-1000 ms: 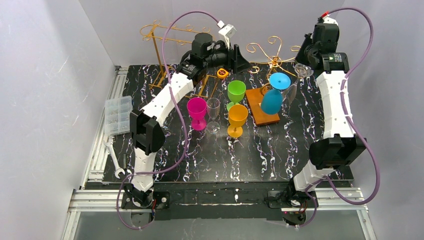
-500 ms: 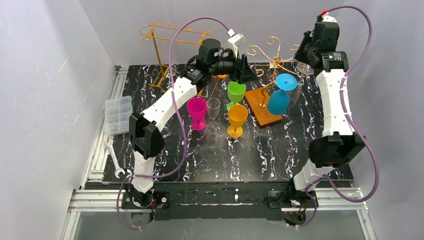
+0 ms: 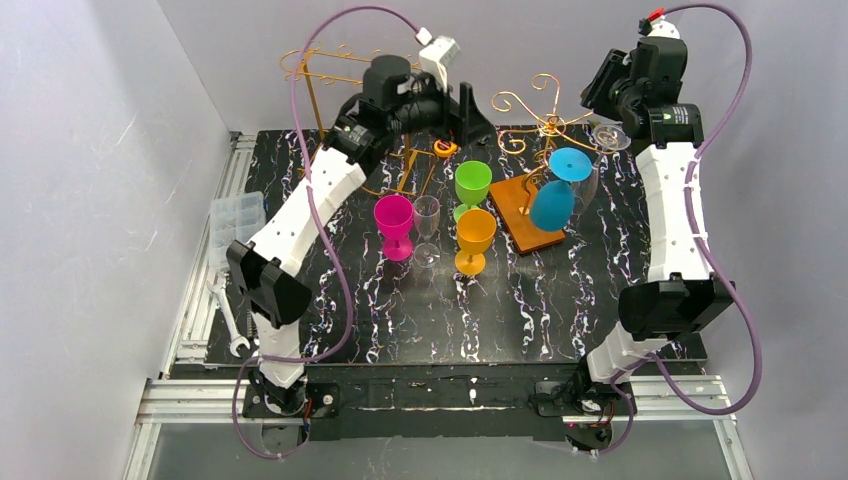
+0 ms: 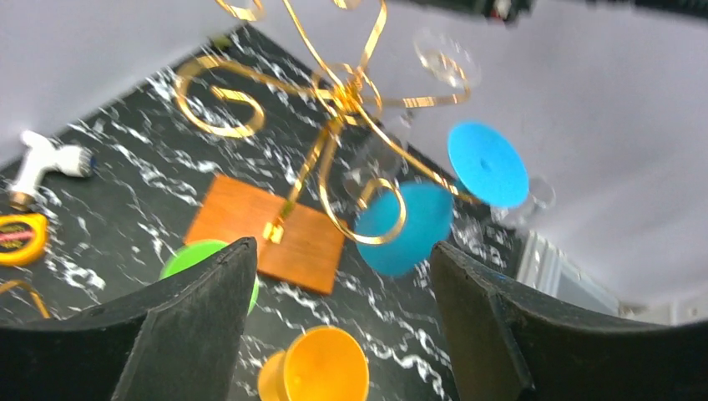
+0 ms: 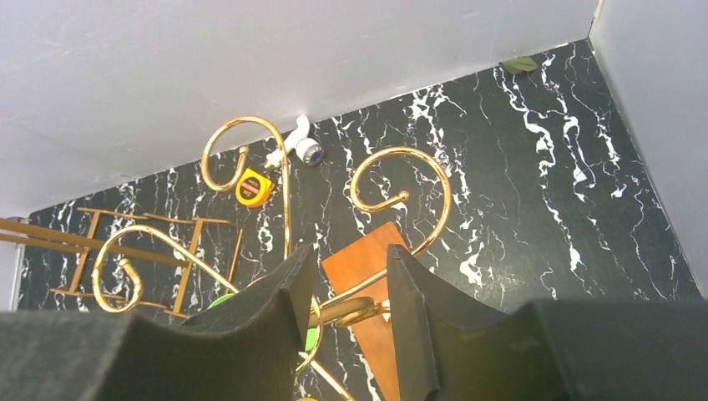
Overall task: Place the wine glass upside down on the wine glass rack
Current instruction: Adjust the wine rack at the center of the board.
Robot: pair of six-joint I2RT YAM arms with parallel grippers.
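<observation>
A gold wire rack (image 3: 545,118) stands on a wooden base (image 3: 520,205). A blue glass (image 3: 548,203) hangs upside down from it. A clear wine glass hangs upside down beside it; its foot (image 3: 612,137) rests at the right rack arm and also shows in the left wrist view (image 4: 447,60). My right gripper (image 3: 598,108) is just above that foot, jaws a little apart and gripping nothing (image 5: 351,255). My left gripper (image 3: 470,110) is open and empty, high at the back, facing the rack (image 4: 342,251).
A second clear glass (image 3: 427,225), a magenta glass (image 3: 394,222), a green glass (image 3: 472,182) and an orange glass (image 3: 476,235) stand upright mid-table. A second gold rack (image 3: 330,75) and a yellow tape measure (image 3: 445,148) are at the back. A plastic box (image 3: 235,225) and a wrench (image 3: 228,320) lie at left.
My right gripper has risen away from the clear glass foot, which stayed at the rack arm. My left arm swung right, then lifted and drew back to the left.
</observation>
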